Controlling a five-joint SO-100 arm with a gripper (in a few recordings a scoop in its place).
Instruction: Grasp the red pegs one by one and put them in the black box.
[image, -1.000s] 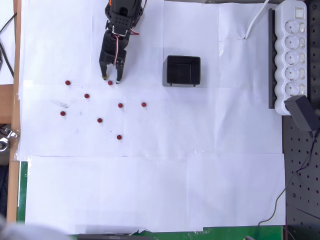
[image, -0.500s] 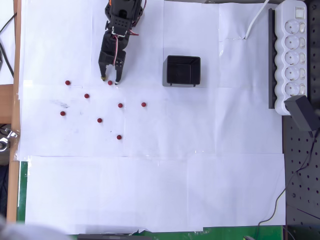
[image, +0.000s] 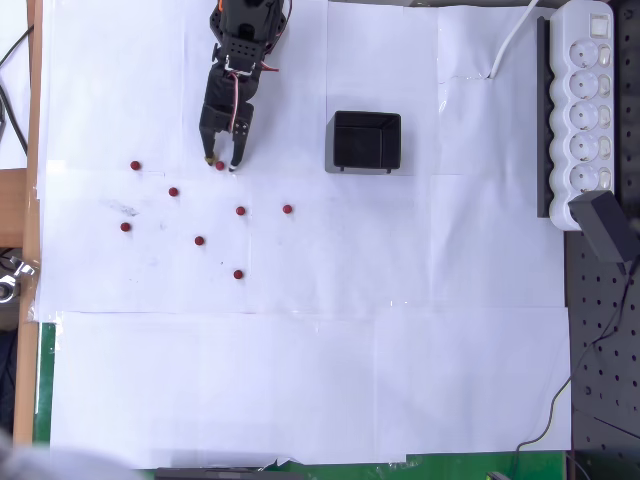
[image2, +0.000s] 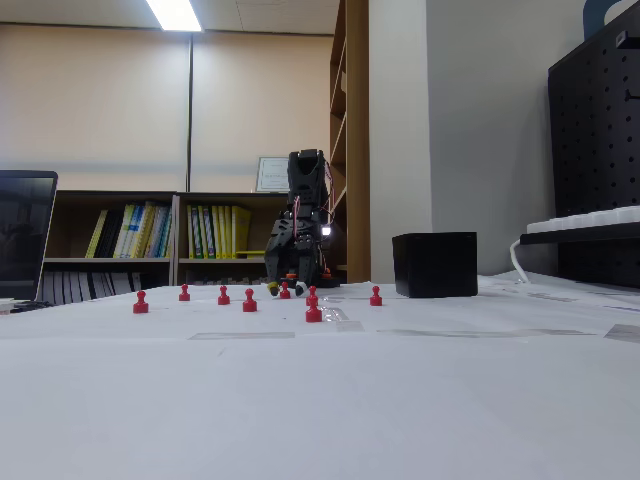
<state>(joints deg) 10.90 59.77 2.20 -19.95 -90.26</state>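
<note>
Several small red pegs lie scattered on the white paper in the overhead view, among them one at the far left (image: 135, 165), one at the right (image: 287, 209) and one nearest the bottom (image: 238, 273). My black gripper (image: 221, 163) reaches down from the top edge and stands open. Its two fingertips are on either side of the topmost red peg (image: 220, 165). The black box (image: 365, 140) stands to the right of the gripper, open side up. In the fixed view the gripper (image2: 285, 288) is low over a peg (image2: 285, 291), and the black box (image2: 434, 264) is at the right.
A white power strip (image: 588, 110) on a black rail lies at the right edge, with a cable (image: 510, 40) running toward the paper. A black pegboard (image: 600, 350) borders the paper at the lower right. A wooden strip (image: 30, 200) runs along the left.
The gripper has crept a little down the picture and its fingers have narrowed slightly around the topmost peg. The pegs and the box have not moved.
</note>
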